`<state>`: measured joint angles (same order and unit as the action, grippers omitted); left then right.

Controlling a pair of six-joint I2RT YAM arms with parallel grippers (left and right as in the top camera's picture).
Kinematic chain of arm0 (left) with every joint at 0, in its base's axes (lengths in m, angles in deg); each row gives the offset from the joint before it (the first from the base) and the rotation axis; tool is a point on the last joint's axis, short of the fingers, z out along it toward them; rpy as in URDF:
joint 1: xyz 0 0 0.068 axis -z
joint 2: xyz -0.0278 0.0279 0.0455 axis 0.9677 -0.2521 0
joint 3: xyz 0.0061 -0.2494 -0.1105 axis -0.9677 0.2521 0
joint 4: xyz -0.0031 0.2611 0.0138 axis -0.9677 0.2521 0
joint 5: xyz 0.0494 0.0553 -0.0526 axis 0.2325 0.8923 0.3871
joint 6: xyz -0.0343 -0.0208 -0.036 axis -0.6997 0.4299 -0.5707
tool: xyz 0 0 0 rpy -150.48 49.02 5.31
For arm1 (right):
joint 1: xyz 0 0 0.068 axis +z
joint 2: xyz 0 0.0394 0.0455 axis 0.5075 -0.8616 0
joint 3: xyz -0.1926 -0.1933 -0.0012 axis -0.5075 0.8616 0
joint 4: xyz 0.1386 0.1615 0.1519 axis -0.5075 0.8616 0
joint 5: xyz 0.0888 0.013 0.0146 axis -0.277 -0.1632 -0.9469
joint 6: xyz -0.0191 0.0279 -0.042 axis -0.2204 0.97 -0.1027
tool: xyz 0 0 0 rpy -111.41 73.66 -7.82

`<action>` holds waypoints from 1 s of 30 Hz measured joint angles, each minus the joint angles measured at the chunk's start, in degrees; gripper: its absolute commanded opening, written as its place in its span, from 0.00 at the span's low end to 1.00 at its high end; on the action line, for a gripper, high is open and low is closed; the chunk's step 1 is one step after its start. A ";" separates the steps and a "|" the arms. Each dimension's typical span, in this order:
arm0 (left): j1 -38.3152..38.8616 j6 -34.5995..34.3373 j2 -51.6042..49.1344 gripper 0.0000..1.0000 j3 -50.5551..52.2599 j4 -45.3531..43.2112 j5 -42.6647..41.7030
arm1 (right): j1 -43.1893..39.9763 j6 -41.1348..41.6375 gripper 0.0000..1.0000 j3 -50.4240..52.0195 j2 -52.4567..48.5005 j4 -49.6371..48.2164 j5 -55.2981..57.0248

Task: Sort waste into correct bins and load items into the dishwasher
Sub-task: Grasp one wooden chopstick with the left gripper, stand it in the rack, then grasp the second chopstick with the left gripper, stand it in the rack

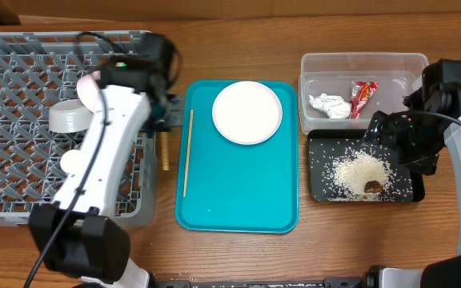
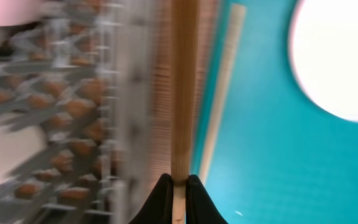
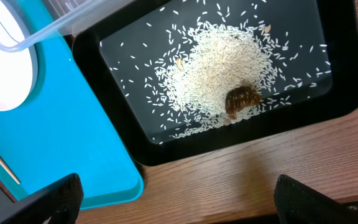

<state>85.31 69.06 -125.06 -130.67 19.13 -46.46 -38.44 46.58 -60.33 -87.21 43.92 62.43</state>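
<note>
Starting overhead: left gripper [image 1: 166,112] clenched on the held chopstick [image 1: 165,150], thin straight wood, long axis running away from the fingertips along the strip of bench [image 1: 238,256] between rack and teal tray. Sits just beside the dish rack [image 1: 22,176], grey plastic lattice with slotted walls; judged by far the nearer arm for loading it. Shows the second chopstick [image 1: 188,152] lying parallel on the smooth teal tray [image 1: 238,200], on the gripper's other side, near the round glossy white plate [image 1: 247,112].

Turning to the left wrist: fingers [image 2: 160,196] pinched tight on the near end of the stick, shaft straight ahead; rack [image 2: 42,124] blurred to the left, second chopstick [image 2: 219,106] and plate [image 2: 337,56] to the right.

Moving to the right wrist: right gripper [image 3: 179,205] released, jaws spread wide, nothing between. Looks down on the shallow black tray [image 3: 104,118] just ahead, holding loose white rice [image 3: 216,68] and a dark brown lump [image 3: 242,99]; clear tub [image 3: 36,25] farther ahead, left.
</note>
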 measured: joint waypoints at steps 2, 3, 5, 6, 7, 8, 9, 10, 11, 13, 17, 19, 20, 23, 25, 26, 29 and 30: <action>-2.69 0.02 0.09 0.04 0.00 -0.07 1.38 | 0.00 0.00 1.00 0.00 0.00 -0.04 0.00; -4.09 0.04 -0.22 0.04 0.02 -0.15 1.95 | 0.00 0.00 1.00 0.00 0.00 -0.04 0.00; -6.40 0.04 -0.76 0.05 0.07 -0.52 2.75 | 0.00 0.00 1.00 0.00 0.00 -0.07 0.00; -7.43 0.04 -1.09 0.07 0.07 -0.81 3.10 | 0.00 0.00 1.00 0.00 0.00 -0.07 0.00; -8.22 0.04 -1.42 0.11 0.09 -1.16 3.19 | 0.00 0.00 1.00 0.00 0.00 -0.09 0.00; -8.81 0.07 -1.86 0.19 0.09 -1.55 3.28 | 0.00 0.00 1.00 0.00 0.00 -0.11 -0.02; -9.22 0.02 -2.38 0.25 0.09 -1.81 3.34 | 0.00 0.00 1.00 0.00 0.00 -0.11 0.00; -9.38 -0.02 -2.89 0.33 0.09 -1.90 3.37 | 0.00 0.02 1.00 0.00 0.00 -0.13 0.00; -9.44 0.15 -3.45 0.43 0.11 -1.95 3.34 | 0.00 0.02 1.00 0.00 0.00 -0.20 -0.02; -9.42 0.46 -4.50 0.46 0.13 -1.79 3.17 | 0.00 0.00 1.00 0.00 0.00 -0.17 -0.02; -9.42 0.55 -4.70 0.50 0.15 -0.50 -0.52 | 0.00 -0.02 1.00 0.00 0.00 -0.17 0.00; -8.90 0.55 -4.70 0.53 0.15 -0.04 -4.66 | 0.00 0.02 1.00 0.00 0.00 -0.22 -0.02; -8.55 0.61 -4.70 0.54 0.15 0.04 -5.77 | 0.00 0.00 1.00 0.00 0.00 -0.17 0.02; -4.59 0.61 -4.70 0.68 0.15 -0.92 -8.61 | 0.00 0.00 1.00 0.00 0.00 -0.20 -0.02; -0.07 0.55 -4.72 0.73 0.33 -3.10 -8.96 | 0.00 0.00 1.00 0.00 0.00 -0.20 0.00; 2.38 -0.11 -4.72 0.73 0.57 -4.20 -8.48 | 0.00 -0.02 1.00 0.00 0.00 -0.20 0.00; 7.72 -2.21 -4.87 0.74 2.84 -6.45 -6.49 | 0.00 0.00 1.00 0.00 0.00 -0.20 -0.02; 8.37 -2.99 -5.25 0.75 3.82 -7.45 -6.05 | 0.00 0.02 1.00 0.00 0.00 -0.17 -0.02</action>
<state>93.68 66.07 -130.31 -126.84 11.68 -52.52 -38.44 46.60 -60.33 -87.21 43.74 62.40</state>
